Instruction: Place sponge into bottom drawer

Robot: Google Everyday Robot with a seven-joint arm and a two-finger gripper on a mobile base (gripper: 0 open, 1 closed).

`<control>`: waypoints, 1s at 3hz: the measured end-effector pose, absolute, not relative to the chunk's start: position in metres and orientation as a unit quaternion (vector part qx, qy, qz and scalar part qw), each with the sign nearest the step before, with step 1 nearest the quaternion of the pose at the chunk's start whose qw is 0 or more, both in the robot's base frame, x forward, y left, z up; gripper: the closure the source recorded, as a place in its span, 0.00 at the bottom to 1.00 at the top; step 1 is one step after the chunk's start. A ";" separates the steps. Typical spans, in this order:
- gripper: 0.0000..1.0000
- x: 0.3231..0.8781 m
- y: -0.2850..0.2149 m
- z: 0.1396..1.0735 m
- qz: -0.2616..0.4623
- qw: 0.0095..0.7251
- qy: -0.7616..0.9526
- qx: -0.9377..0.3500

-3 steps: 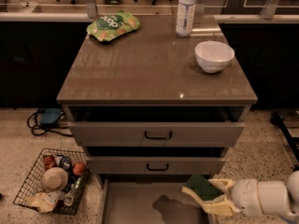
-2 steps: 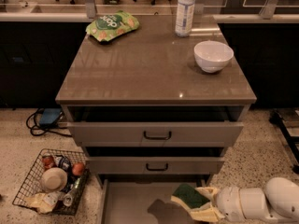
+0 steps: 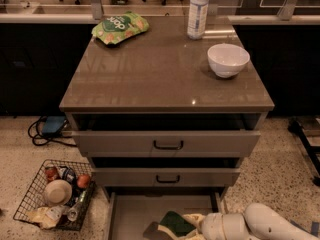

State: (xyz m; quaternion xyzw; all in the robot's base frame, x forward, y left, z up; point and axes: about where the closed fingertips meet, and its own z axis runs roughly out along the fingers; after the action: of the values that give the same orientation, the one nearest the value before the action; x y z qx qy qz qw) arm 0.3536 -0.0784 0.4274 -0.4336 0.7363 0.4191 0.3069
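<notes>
The sponge [image 3: 175, 222], dark green top on pale yellow foam, is held in my gripper [image 3: 186, 226] at the bottom of the camera view. My white arm reaches in from the lower right. The gripper is shut on the sponge and holds it over the grey floor of the open bottom drawer [image 3: 135, 209], near its middle. The sponge casts a shadow on the drawer floor to its left. I cannot tell whether the sponge touches the floor.
Two upper drawers [image 3: 167, 144] with black handles stand slightly open. On the cabinet top [image 3: 160, 74] are a green snack bag [image 3: 120, 28], a water bottle [image 3: 198, 11] and a white bowl [image 3: 228, 60]. A wire basket [image 3: 55, 194] of items sits on the floor at left.
My gripper has moved left and lower with the sponge, further over the bottom drawer's floor.
</notes>
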 end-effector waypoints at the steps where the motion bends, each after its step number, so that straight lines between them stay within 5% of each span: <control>1: 1.00 0.354 -0.078 0.427 0.419 0.307 0.736 -0.434; 3: 1.00 0.404 -0.042 0.351 0.410 0.326 0.728 -0.443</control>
State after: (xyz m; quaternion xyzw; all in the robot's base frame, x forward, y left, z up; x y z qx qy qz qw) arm 0.4043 -0.0423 0.3507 -0.4429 0.7281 0.4095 0.3256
